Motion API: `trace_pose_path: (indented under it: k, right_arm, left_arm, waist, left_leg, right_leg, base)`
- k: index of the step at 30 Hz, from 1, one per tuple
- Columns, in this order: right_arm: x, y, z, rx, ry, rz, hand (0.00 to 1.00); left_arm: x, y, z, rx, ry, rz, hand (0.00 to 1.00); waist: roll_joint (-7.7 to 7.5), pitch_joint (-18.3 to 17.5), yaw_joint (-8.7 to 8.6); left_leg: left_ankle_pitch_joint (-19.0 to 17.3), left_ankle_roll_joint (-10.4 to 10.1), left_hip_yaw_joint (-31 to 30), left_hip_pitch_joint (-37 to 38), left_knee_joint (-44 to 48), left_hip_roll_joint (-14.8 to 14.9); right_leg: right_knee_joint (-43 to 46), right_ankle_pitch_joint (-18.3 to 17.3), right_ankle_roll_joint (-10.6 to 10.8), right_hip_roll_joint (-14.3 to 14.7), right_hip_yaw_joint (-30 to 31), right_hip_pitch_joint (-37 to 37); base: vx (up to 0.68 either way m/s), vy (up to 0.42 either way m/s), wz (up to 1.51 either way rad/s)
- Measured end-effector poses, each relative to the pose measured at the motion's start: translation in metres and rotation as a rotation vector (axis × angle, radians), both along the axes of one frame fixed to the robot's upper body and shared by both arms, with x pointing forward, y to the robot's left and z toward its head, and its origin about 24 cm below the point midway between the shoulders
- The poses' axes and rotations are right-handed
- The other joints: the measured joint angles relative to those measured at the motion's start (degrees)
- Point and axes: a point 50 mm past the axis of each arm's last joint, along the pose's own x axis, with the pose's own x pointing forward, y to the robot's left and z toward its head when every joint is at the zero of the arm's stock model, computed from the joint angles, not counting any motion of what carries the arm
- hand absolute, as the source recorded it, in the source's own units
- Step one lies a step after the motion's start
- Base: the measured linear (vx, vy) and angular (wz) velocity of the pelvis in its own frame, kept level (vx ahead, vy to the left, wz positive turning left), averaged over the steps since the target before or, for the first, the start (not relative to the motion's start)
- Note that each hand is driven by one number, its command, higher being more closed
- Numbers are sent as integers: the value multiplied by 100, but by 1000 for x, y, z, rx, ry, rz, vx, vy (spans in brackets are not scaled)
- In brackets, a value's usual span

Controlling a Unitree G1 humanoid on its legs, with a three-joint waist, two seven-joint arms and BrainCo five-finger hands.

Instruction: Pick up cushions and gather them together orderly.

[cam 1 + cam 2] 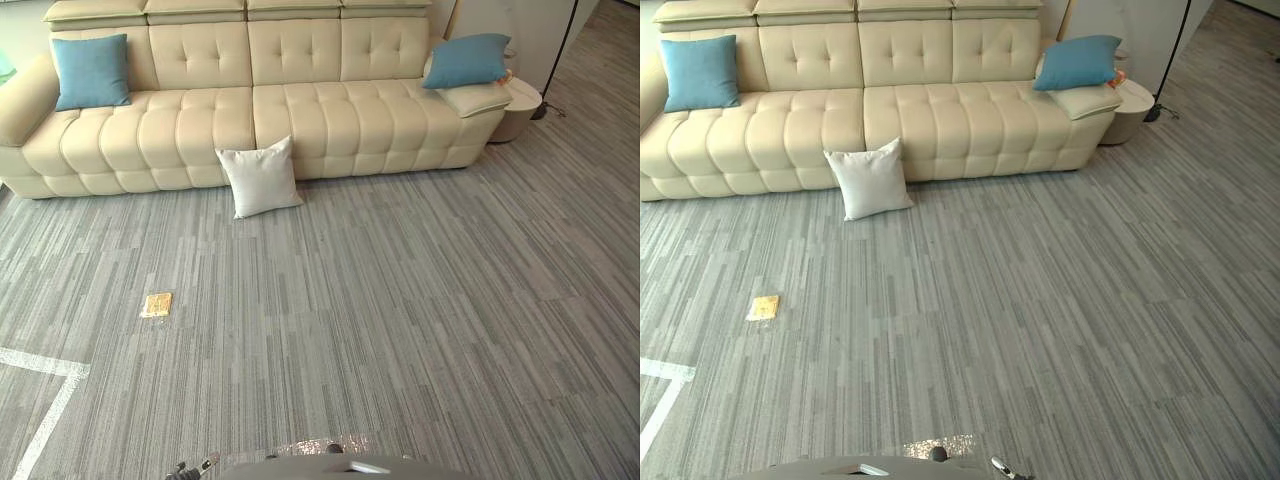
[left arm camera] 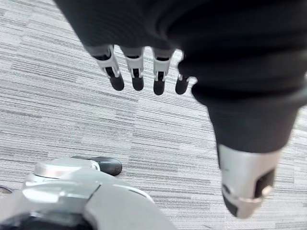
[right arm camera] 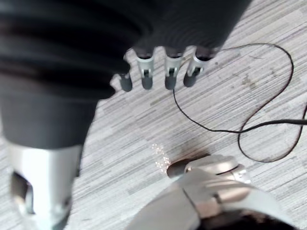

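**Four cushions spread along the sofa [image 1: 300, 110]**

One white cushion [image 1: 260, 177] stands on the grey carpet [image 1: 420, 300], leaning against the sofa's front. On the seat, a blue cushion [image 1: 90, 70] sits at the left end. A second blue cushion [image 1: 467, 60] lies at the right end on top of a cream cushion [image 1: 478, 98]. The left hand [image 2: 136, 72] and right hand [image 3: 169, 72] hang over the carpet, fingers straight and relaxed, gripping nothing.
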Motion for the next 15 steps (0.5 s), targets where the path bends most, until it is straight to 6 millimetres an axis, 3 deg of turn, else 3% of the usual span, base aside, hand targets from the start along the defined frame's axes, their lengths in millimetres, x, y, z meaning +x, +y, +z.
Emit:
trace_pose_path:
  k: [4, 15]
  right_arm:
    - [11, -1, 2, -13, -23, 0, 0]
    - [16, -1, 2, -43, -17, 49, 0]
  left_arm:
    - [4, -1, 0, 6, -12, -11, 0]
    - [6, -1, 1, 24, -18, -27, 0]
  waist:
    - [22, 122, -3]
    - [15, 134, 10]
  left_leg:
    - [6, -15, -33, 82, -32, 3]
    - [57, -28, -81, 37, -57, 15]
  right_leg:
    - [-51, 0, 3, 0, -72, 118]
    - [-148, 69, -13, 8, -137, 122]
  base:
    - [-15, -2, 6]
    - [-40, -8, 2]
